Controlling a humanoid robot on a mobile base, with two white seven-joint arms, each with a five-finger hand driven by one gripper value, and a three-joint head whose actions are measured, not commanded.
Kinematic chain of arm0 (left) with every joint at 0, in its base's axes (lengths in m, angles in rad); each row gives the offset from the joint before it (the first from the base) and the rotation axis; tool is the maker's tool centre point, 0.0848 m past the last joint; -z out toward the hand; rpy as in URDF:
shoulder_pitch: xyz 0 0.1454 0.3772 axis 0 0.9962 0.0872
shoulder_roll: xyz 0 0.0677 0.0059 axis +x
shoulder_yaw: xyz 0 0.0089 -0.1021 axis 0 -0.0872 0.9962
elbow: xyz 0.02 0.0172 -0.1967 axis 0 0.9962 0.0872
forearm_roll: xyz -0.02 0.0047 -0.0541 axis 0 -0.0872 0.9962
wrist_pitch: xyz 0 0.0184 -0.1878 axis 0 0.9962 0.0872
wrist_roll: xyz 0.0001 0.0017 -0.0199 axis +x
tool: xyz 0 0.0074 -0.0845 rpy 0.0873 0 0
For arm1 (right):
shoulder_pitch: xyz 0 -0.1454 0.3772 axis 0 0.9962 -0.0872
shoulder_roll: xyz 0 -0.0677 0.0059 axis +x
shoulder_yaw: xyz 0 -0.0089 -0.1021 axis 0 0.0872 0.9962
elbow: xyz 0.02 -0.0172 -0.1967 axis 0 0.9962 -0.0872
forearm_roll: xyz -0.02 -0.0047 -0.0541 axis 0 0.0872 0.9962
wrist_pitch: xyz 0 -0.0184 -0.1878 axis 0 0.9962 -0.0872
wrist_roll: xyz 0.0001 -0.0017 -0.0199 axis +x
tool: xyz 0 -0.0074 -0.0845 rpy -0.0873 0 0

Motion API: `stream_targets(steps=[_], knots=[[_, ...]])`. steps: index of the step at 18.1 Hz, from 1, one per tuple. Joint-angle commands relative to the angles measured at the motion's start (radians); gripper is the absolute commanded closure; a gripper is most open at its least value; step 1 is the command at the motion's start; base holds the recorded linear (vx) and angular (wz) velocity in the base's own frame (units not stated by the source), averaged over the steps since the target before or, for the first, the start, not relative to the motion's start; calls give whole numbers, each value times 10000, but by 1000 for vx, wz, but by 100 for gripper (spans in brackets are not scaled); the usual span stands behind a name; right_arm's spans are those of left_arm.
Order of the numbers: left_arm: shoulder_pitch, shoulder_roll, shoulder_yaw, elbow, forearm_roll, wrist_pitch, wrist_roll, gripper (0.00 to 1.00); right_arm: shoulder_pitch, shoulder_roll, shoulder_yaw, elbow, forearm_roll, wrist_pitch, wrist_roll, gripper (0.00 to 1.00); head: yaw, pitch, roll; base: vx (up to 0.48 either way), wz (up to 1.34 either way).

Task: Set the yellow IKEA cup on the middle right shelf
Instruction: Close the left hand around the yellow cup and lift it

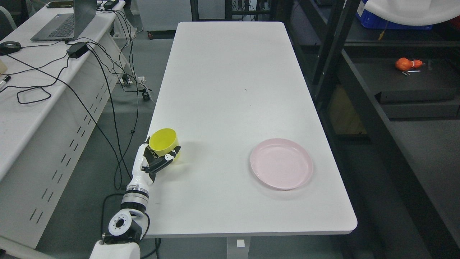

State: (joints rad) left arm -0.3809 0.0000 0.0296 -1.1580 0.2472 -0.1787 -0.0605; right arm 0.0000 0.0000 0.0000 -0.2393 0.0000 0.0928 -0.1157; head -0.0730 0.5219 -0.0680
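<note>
A yellow cup (164,141) stands at the left edge of the white table (230,90), its mouth tilted toward me. My left hand (158,159) comes up from the lower left and has its fingers curled around the cup's near side, thumb across the front. The dark shelf unit (359,90) stands along the table's right side. My right arm does not show.
A pink plate (281,163) lies on the table's near right part. An orange object (406,64) rests on a dark shelf board at the far right. A desk (32,97) with a laptop (68,21) and cables stands to the left.
</note>
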Motion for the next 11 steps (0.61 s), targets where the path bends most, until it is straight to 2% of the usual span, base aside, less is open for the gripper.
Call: stream_targets(steps=[1,3,5,11], knots=[[65,175,763,-1806,534,68,7,100,138,-175,169,0,-245,8,-8,1,0,0,0,0,0],[264,175,717,-3140,749,526,7,100,138,-175,169,0,-245,8,-8,1,0,0,0,0,0],[464,175,625,-3864,750,697,-8,100,138,-175,169,0,-245,8,-8,1,0,0,0,0,0],[1308,175,241,-4588,750,698,-9,100,138,-175,169,0,-245,8,-8,1,0,0,0,0,0]])
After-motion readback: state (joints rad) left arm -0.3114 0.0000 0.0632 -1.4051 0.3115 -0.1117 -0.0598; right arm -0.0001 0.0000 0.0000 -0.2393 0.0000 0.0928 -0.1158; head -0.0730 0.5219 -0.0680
